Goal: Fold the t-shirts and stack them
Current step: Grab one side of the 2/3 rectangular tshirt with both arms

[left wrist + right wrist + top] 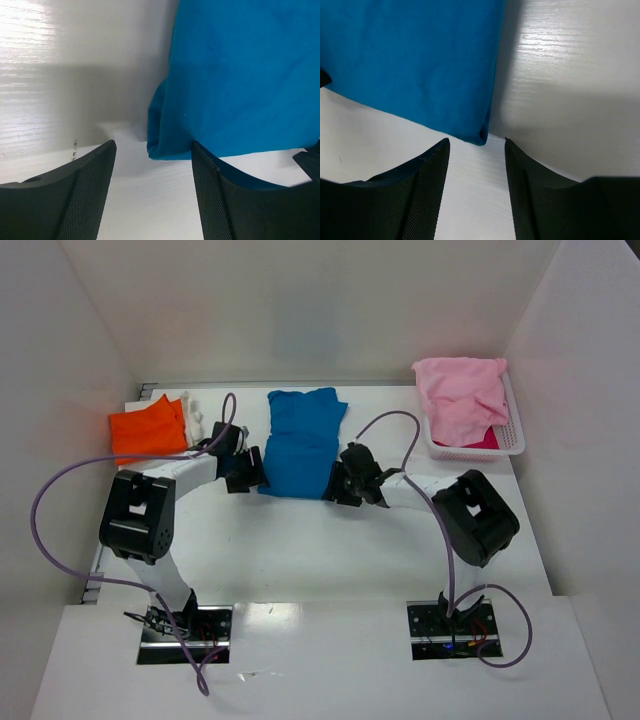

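Blue t-shirt [300, 445]: one item, large, bright, plain cotton. It lay flat in the middle of the bench [300, 550] as a long strip running away from the arms, with its near hem at the two tools.

Left tool [245, 468]: stood at the near left corner with its jaws apart. The doubled-over corner lay just ahead of the gap, and nothing was clamped.

Right tool [352, 482]: stood at the near right corner, likewise apart, with the corner just ahead of the gap and not gripped.

Handling (judged): light, soft and limp, likely to sag and drag rather than slip, and not fragile. The layers at the folded edges could part, so a pinch should take every layer. The best hold looked to be the two near corners, taken together and raised evenly.

Orange t-shirt [147, 430]: folded, at the far left of the bench, well apart from the blue one.

Pink t-shirt [460, 395]: heaped unfolded in a white basket [512, 443] at the far right.
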Controlling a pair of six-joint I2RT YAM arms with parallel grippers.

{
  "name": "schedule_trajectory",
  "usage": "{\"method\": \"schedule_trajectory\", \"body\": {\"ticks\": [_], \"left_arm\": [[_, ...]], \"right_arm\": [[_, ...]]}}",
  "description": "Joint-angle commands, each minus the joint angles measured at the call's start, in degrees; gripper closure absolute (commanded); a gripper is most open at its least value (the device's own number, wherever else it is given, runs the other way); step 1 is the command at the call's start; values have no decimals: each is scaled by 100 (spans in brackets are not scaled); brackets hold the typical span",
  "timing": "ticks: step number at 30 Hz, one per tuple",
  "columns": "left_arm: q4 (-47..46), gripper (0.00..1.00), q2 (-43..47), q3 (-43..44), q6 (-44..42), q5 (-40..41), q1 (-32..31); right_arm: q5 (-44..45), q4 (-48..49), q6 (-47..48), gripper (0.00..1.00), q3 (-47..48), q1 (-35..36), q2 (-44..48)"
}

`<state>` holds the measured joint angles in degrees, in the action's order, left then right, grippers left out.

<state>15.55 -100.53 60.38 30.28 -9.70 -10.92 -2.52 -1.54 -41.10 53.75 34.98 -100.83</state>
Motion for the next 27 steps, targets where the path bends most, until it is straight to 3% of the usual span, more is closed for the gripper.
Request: {"method": "schedule_trajectory", "body": {"ticks": [1,10,15,20,22,27], "left_arm": [[-157,32,-115,53,22,-129,28],[-210,53,-221,106,22,-181,28],[-245,63,-256,106,22,-216,28],[-355,84,-308,106,22,-411,28],[-377,94,-326,106,22,-489,-6],[-377,100,-326,20,22,-489,-172]], "right_arm": [[112,286,-29,47,206,27,-235],[173,339,-82,56,259,27,-367],[173,339,-82,74,347,27,-420],[226,339,-82,97,364,27,-420],[296,299,-82,100,364,27,-420],[458,277,-82,100,250,27,-194]]}}
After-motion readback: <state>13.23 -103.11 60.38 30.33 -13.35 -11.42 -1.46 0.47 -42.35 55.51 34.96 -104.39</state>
